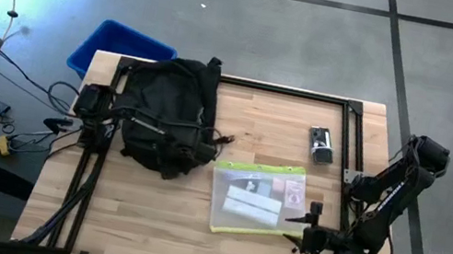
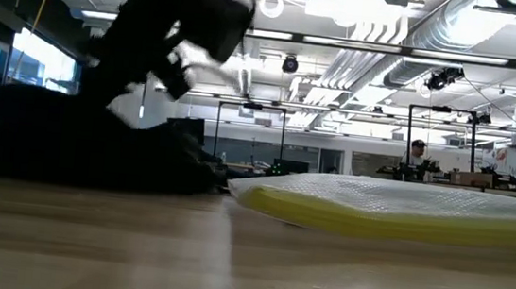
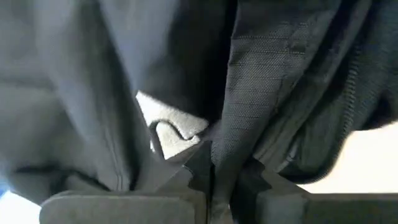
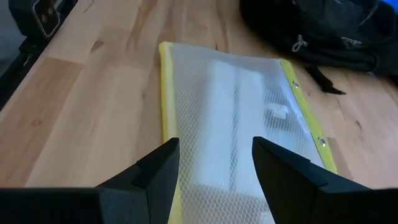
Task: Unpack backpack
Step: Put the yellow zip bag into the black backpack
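Two arms share the job, and only one is at work. The left gripper [image 3: 211, 186] is pinched shut on a fold of the backpack [image 1: 168, 112], the black weave caught between its fingers in the left wrist view; a pale patch of something shows in the gap behind the fold, too unclear to name. The grip looks meant to hold or lift the fabric so that the bag's mouth can be opened. In the high view the backpack lies at the upper left of the table [image 1: 187, 242], slumped and rounded, its straps trailing toward the centre.

At the lower right of the high view the right gripper [image 4: 214, 165] waits just above the near edge of the clear pouch [image 1: 256, 198] with the yellow border, jaws about half open and holding nothing. The pouch lies flat at centre right, apart from the bag, probably an item already taken out. A small dark device [image 1: 321, 145] sits alone at the upper right, near the frame rail.

Pale wood planks form the tabletop, bordered by a black metal frame. A blue bin [image 1: 111, 41] stands off the upper left corner, partly behind the backpack. Grey floor with dark tape lines surrounds the table; the low view shows an open workshop with ceiling ducts and strip lights, and a person far back at the right.
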Motion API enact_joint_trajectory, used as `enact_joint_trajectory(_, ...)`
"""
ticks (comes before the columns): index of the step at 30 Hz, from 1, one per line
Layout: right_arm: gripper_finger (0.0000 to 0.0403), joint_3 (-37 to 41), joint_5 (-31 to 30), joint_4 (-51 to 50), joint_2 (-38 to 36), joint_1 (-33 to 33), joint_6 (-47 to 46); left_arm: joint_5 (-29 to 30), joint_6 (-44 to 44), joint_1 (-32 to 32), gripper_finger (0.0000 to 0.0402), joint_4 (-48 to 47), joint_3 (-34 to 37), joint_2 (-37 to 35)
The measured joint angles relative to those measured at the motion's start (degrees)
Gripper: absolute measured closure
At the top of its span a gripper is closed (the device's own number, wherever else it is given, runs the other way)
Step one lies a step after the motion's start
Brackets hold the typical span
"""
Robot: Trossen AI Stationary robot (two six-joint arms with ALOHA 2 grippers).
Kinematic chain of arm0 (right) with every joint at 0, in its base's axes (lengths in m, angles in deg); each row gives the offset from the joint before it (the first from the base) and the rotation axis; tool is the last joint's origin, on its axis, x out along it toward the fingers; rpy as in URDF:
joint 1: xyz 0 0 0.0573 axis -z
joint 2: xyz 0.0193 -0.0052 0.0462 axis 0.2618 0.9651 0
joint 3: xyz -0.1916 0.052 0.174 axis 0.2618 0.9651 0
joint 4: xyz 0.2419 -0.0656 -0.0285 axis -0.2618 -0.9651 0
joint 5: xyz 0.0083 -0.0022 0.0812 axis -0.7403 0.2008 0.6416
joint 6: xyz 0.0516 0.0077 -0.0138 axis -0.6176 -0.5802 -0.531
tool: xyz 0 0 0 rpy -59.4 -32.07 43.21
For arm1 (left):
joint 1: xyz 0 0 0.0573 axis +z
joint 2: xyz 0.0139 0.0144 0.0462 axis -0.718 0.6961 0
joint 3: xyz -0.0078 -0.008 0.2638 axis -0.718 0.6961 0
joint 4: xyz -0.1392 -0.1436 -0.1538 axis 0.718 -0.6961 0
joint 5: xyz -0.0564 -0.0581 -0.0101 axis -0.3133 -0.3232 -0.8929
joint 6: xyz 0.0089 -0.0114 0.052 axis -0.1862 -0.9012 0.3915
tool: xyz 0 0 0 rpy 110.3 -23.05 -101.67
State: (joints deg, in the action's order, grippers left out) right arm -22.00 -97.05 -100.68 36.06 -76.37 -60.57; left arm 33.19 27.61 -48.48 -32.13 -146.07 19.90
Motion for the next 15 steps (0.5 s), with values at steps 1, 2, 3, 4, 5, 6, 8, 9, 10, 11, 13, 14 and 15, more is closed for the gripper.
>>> enact_joint_trajectory(1,0.0213,0.0,0.11,-0.39,0.0,0.16,-1.51,0.23,-3.35,-0.3,0.0397,-0.22,-2.26,0.0)
enact_joint_trajectory(2,0.0213,0.0,0.55,-0.79,0.0,0.31,-2.7,0.4,-6.55,-0.66,0.0398,-0.47,-4.63,0.0)
enact_joint_trajectory(3,0.0213,0.0,1.35,-1.05,0.0,0.52,-3.03,0.59,-9.02,-1.11,0.0398,-0.68,-6.97,-0.26)
enact_joint_trajectory(4,0.0213,0.0,2.2,-1.4,0.0,0.76,-3.0,1.24,-11.0,-1.66,0.0398,-0.88,-9.43,-0.41)
enact_joint_trajectory(5,0.0213,0.0,3.1,-1.81,0.0,0.95,-2.79,2.09,-12.58,-2.29,0.0399,-1.19,-12.03,-0.61)
enact_joint_trajectory(6,0.0213,0.0,3.57,-2.2,0.0,1.15,-2.78,3.07,-14.11,-2.89,0.0399,-1.55,-14.36,-0.98)
enact_joint_trajectory(8,0.0213,0.0,3.93,-3.19,0.02,1.43,-3.74,5.99,-17.7,-3.89,0.04,-1.58,-19.07,-1.79)
enact_joint_trajectory(9,0.0213,0.0,3.97,-3.78,0.02,1.61,-4.75,7.83,-20.01,-4.36,0.04,-1.26,-21.14,-2.36)
enact_joint_trajectory(10,0.0213,0.0,4.13,-4.19,0.02,1.86,-5.59,9.54,-22.32,-4.81,0.04,-0.72,-22.89,-3.01)
enact_joint_trajectory(11,0.0213,0.0,4.5,-4.43,0.02,2.06,-5.77,10.94,-24.21,-5.21,0.04,-0.22,-24.45,-3.65)
enact_joint_trajectory(13,0.0213,0.02,5.21,-4.65,0.02,2.55,-3.46,12.77,-26.72,-5.84,0.0401,1.49,-26.98,-4.95)
enact_joint_trajectory(14,0.0213,0.02,5.13,-4.29,0.02,2.94,-1.49,13.24,-27.36,-6.1,0.0401,2.51,-27.9,-5.47)
enact_joint_trajectory(15,0.0213,0.02,4.72,-3.72,0.02,3.51,0.03,13.63,-27.78,-6.38,0.0401,3.6,-28.63,-5.96)
